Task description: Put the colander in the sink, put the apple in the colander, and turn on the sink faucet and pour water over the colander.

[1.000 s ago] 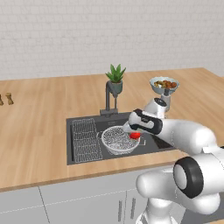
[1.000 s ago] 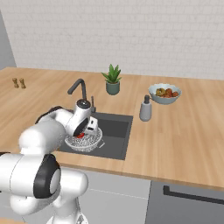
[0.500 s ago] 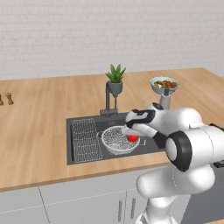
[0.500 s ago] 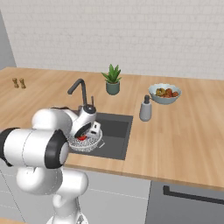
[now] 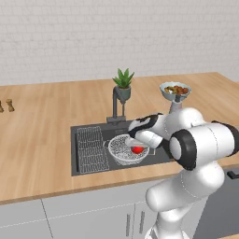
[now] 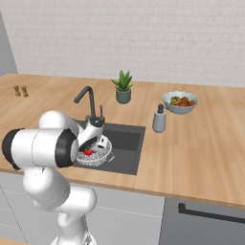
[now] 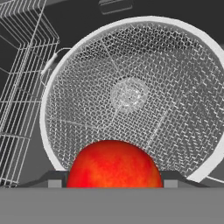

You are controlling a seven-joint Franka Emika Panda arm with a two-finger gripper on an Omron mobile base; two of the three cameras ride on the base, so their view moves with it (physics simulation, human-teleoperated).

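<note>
The silvery mesh colander (image 5: 122, 150) (image 6: 99, 154) (image 7: 131, 65) sits in the dark grey sink (image 5: 88, 169) (image 6: 128, 142), right of the wire rack. My gripper (image 5: 137, 146) (image 7: 113, 181) reaches down into the colander bowl and is shut on the red apple (image 5: 137, 150) (image 6: 88, 152) (image 7: 113, 164). In the hand view the apple sits between the two dark fingertips (image 7: 54, 179), just above the mesh near the rim. The dark angular sink faucet (image 5: 115, 100) (image 6: 85, 95) stands behind the basin with no water showing.
A flat wire rack (image 5: 91, 148) (image 7: 19, 87) fills the sink's left side. A potted plant (image 5: 123, 84), a white fruit bowl (image 5: 175, 90) and a grey soap dispenser (image 6: 159, 119) stand on the wooden counter behind. Two small shakers (image 5: 5, 106) sit far left.
The arm has folded, its elbow swinging closer to the sink. The hand has sunk slightly into the colander, and the apple is still gripped.
</note>
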